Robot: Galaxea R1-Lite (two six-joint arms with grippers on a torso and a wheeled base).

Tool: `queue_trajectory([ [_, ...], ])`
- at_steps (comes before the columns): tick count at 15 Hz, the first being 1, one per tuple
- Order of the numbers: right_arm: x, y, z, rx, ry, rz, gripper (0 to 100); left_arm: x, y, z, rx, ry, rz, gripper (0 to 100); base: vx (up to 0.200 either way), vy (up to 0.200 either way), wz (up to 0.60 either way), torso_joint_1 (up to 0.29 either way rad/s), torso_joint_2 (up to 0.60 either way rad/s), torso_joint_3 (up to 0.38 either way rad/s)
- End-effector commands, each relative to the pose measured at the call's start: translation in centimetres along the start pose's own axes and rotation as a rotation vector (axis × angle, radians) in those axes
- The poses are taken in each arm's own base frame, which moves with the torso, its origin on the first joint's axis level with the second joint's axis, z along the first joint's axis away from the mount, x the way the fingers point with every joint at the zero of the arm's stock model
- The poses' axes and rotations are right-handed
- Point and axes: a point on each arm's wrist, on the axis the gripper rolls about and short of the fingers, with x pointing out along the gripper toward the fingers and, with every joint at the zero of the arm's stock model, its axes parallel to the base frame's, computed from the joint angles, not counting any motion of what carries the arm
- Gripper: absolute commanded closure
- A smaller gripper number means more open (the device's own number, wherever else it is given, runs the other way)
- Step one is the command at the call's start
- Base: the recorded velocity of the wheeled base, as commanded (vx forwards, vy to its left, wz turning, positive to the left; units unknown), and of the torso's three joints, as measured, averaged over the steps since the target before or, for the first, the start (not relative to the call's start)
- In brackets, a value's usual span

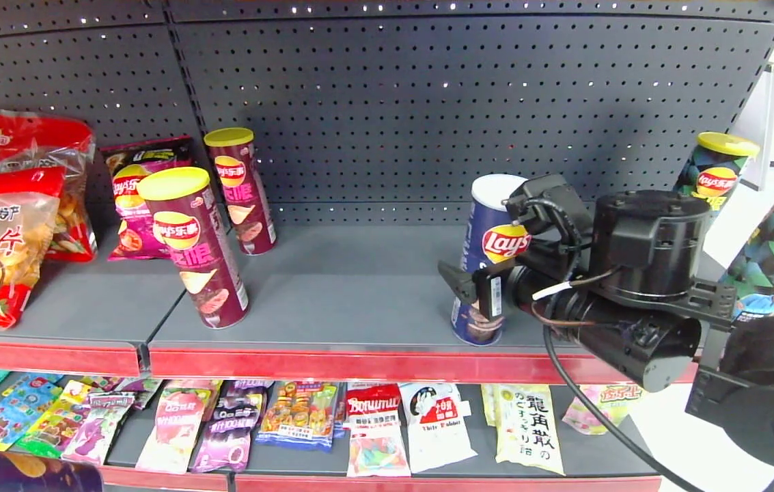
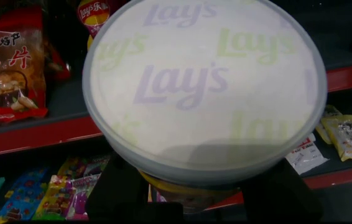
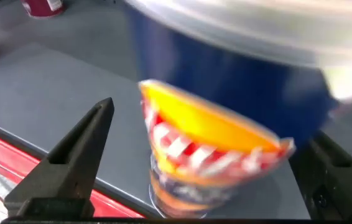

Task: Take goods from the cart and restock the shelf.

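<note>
**Operator:** Where is the blue can right now?

**Spotter:** Your blue can (image 1: 492,232) stands upright on the upper shelf (image 1: 359,287), at the front edge and toward the right end.

**Operator:** And my right gripper?

**Spotter:** Your right gripper (image 3: 210,124) is spread wide with the can between its fingers. The finger (image 3: 70,168) on the side of the shelf's middle sits clear of the can wall. I cannot tell whether the other one touches.

**Operator:** The left one?

**Spotter:** Your left gripper (image 2: 194,202) is clamped on a white-lidded can (image 2: 204,87). Its lid faces the wrist camera, out in front of the shelf's red front edge.

**Operator:** What else is up there?

**Spotter:** You have two maroon cans (image 1: 192,249) with yellow lids left of the middle, one near the front edge and one farther back. Snack bags (image 1: 1,239) crowd the left end. Two patterned cans (image 1: 714,167) stand at the right end, behind your arm. Packets (image 1: 376,427) lie in a row along the lower shelf (image 1: 591,458).
</note>
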Motion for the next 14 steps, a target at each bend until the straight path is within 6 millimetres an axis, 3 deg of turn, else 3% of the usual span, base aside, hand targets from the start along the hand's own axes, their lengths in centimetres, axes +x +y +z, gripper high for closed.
queue_trajectory([
  [1, -0.9, -0.2, 0.6, 0.009, -0.025, -0.002, 0, 0.0, 0.0, 0.0, 0.000, -0.001, 0.000, 100, 0.000, 0.000, 0.00, 0.000, 0.00, 0.000],
  [7, -5.7, -1.4, 0.5, 0.017, -0.055, 0.019, 0, 0.1, 0.0, 0.1, -0.001, 0.001, -0.022, 100, 0.000, 0.000, 0.00, 0.000, 0.00, 0.000],
  [9, -8.3, -1.2, 0.2, 0.016, -0.073, 0.072, 0, 0.2, -0.1, 0.3, -0.003, -0.006, -0.098, 100, 0.000, 0.000, 0.00, 0.000, 0.00, 0.000],
  [12, -12.1, -3.0, -2.2, 0.003, -0.062, 0.075, 0, 0.8, -0.1, 1.2, -0.011, -0.002, -0.217, 100, 0.000, 0.000, 0.00, 0.000, 0.00, 0.000],
  [13, -12.6, -3.2, -2.4, 0.000, -0.068, 0.073, 0, 0.9, -0.1, 1.2, -0.014, 0.003, -0.225, 100, 0.000, 0.000, 0.00, 0.000, 0.00, 0.000],
  [14, -14.4, -4.6, -2.2, -0.037, -0.117, 0.035, 0, 1.2, 0.0, 1.3, -0.017, 0.013, -0.234, 100, 0.000, 0.000, 0.00, 0.000, 0.00, 0.000],
])
